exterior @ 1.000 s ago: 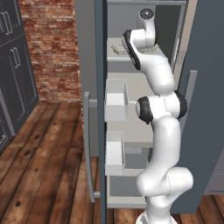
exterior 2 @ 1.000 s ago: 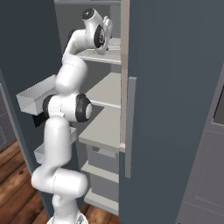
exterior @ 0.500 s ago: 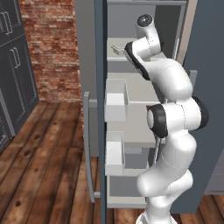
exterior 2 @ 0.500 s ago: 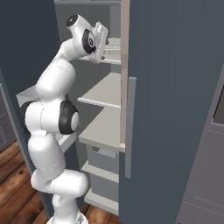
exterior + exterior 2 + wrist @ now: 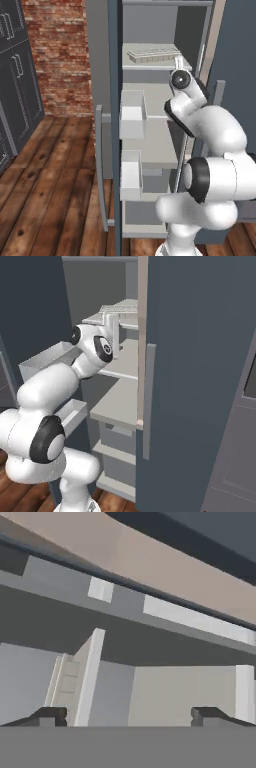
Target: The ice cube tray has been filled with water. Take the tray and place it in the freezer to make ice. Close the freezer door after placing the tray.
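- The ice cube tray (image 5: 152, 52) lies flat on an upper grey shelf (image 5: 155, 66) inside the freezer (image 5: 150, 125), its grid of cells facing up; from the right base view the same tray (image 5: 120, 312) sits at the front edge of that shelf.
- The gripper (image 5: 130, 714) is spread wide and has nothing between its fingertips (image 5: 50, 714); in the hand view they stand far apart with shelf and wall surfaces and the tray's ribbed side beyond them.
- In the left base view the gripper (image 5: 178, 62) points up just below and beside the tray's right end, apart from the tray.
- The freezer door (image 5: 114, 125) stands swung out, seen edge-on, with its long grey handle (image 5: 98, 165) on the outer side.
- Two white door bins (image 5: 132, 115) hang on the door's inner face, one above the other, facing the shelves.
- In the left base view the arm's bulky white elbow is off to the right of the lower shelves, in front of the fridge's other door (image 5: 200, 381).
- That plain slate-blue door is shut, with its own grey handle (image 5: 148, 401).
- A brick wall (image 5: 57, 55) and dark panelled cabinets (image 5: 15, 75) stand to the left, over a wooden floor (image 5: 50, 190).
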Robot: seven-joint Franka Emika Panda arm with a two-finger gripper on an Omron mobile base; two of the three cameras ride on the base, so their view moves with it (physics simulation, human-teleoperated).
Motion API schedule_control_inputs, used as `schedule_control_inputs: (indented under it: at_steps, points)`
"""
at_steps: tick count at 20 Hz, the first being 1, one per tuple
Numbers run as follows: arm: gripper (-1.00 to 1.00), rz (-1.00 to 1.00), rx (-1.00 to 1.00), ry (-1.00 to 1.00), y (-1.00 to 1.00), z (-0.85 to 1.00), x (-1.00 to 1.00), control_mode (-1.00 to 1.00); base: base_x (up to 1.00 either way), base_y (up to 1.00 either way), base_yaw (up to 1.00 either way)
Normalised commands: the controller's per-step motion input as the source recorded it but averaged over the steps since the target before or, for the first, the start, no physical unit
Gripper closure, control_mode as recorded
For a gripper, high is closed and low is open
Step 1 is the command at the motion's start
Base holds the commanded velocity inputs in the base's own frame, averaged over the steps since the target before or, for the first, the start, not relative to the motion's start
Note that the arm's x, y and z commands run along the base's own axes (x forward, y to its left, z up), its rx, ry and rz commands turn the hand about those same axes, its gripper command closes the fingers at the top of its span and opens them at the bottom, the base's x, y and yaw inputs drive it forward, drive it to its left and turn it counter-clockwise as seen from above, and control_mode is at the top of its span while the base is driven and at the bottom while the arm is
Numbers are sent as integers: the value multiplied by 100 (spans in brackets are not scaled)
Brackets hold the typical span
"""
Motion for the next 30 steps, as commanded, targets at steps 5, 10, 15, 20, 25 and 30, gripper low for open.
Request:
schedule_control_inputs:
  at_steps: [5, 10, 15, 20, 25, 30]
  points:
    - [-100, 0, 0, 4, 0, 29, -100, -100, 0, 0, 0]
    - [-100, -1, 0, 38, 1, 32, -64, -100, 0, 0, 0]
    - [-100, 0, -1, 31, 10, 20, -27, -100, 0, 0, 0]
    - [-100, 0, 1, 42, 0, 25, -12, -100, 0, 0, 0]
    - [-100, 0, 1, 35, 0, -11, -8, -100, 0, 0, 0]
    - [-100, 0, 0, 5, 0, -32, -5, -100, 0, 0, 0]
